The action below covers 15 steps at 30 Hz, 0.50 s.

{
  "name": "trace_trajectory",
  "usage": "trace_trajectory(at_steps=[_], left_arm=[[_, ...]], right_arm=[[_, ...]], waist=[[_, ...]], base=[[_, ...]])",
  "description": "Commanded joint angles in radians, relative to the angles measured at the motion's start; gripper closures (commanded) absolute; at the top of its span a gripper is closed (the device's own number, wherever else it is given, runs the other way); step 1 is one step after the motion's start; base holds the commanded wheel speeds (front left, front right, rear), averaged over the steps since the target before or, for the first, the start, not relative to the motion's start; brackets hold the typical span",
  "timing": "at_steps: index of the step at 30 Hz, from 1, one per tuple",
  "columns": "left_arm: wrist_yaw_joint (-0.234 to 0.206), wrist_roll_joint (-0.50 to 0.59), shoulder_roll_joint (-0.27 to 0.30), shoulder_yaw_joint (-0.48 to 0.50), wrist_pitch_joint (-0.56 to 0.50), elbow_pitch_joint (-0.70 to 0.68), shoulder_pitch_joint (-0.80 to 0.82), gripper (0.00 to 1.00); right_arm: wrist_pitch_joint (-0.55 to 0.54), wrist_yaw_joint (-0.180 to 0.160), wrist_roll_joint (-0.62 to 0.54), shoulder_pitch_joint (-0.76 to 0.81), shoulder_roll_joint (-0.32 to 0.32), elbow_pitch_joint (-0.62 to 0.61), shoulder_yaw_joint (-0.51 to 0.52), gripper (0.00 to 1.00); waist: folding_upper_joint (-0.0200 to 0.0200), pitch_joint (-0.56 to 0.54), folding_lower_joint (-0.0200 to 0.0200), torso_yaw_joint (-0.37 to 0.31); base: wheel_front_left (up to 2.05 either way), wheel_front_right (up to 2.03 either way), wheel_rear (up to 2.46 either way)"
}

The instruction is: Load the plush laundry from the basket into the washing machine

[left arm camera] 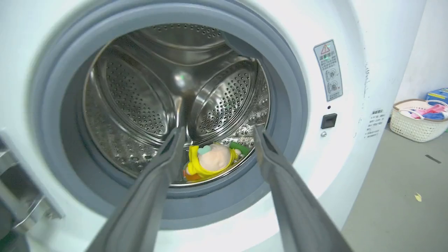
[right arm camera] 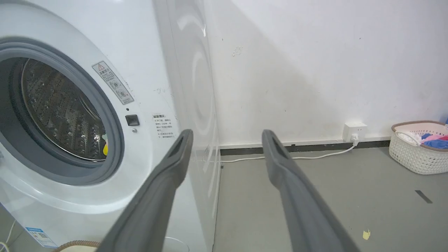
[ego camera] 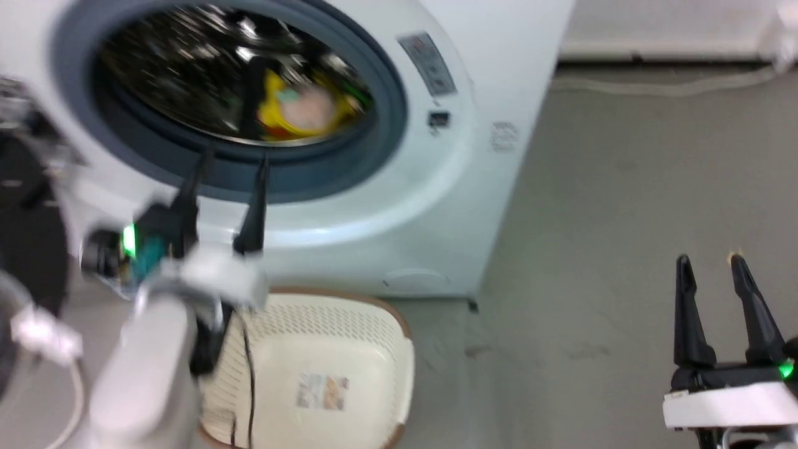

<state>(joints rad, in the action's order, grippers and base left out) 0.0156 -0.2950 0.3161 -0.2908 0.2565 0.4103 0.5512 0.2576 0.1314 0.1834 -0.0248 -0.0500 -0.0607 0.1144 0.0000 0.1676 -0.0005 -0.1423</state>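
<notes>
**Plush toy lies in the drum, both grippers empty**

On the left, the left gripper (ego camera: 235,159) hangs just before the mouth of the washing machine (ego camera: 436,206). Its two dark fingers are spread apart with nothing between them, and they point into the steel drum (left arm camera: 140,91). The plush laundry (left arm camera: 213,159) lies on the drum's floor, close behind the grey door seal (left arm camera: 287,115), peach face up and well apart from the fingertips. Nearer, on the grey floor (ego camera: 611,187) right before the washer, sits the basket (ego camera: 312,321), its paper label (ego camera: 321,391) showing on the bottom. To the right, the right gripper (ego camera: 710,259) is held low over bare floor, fingers likewise parted and empty. Far off to the right, by the wall, stands a second basket (right arm camera: 416,157) with coloured clothes in it.
</notes>
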Motion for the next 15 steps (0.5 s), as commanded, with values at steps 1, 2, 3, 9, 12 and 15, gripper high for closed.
trace_trajectory(at_steps=[1, 2, 3, 9, 12, 15], left_arm=[[-0.027, 0.010, -0.011, 0.018, 0.005, -0.065, -0.087, 0.00], [-0.042, 0.013, -0.021, 0.027, 0.005, -0.111, -0.139, 0.00], [-0.056, 0.017, -0.030, 0.036, 0.005, -0.151, -0.188, 0.00], [-0.113, 0.061, -0.087, 0.040, 0.005, -0.307, -0.399, 0.00], [-0.130, 0.085, -0.110, 0.041, 0.005, -0.345, -0.462, 0.00], [-0.140, 0.120, -0.123, 0.042, 0.005, -0.376, -0.502, 0.00]], right_arm=[[0.004, -0.001, -0.007, 0.020, 0.000, 0.002, 0.003, 0.00], [0.004, -0.001, -0.008, 0.029, 0.000, 0.003, 0.007, 0.00], [0.004, -0.001, -0.010, 0.038, 0.000, 0.002, 0.008, 0.00], [0.004, -0.001, -0.025, 0.089, 0.000, 0.004, 0.011, 0.00], [0.004, -0.001, -0.030, 0.108, 0.000, 0.013, 0.003, 0.00], [0.004, -0.001, -0.033, 0.120, 0.000, 0.018, -0.003, 0.00]], waist=[[0.0000, -0.089, 0.0005, 0.075], [0.0000, -0.102, 0.0005, 0.084], [0.0000, -0.111, 0.0005, 0.092], [0.0000, -0.149, 0.0005, 0.134], [0.0000, -0.163, 0.0005, 0.144], [0.0000, -0.169, 0.0005, 0.150]], base=[[0.00, 0.00, 0.00], [0.00, 0.00, 0.00], [0.00, 0.00, 0.00], [0.00, 0.00, 0.00], [0.00, 0.00, 0.00], [0.00, 0.00, 0.00]])
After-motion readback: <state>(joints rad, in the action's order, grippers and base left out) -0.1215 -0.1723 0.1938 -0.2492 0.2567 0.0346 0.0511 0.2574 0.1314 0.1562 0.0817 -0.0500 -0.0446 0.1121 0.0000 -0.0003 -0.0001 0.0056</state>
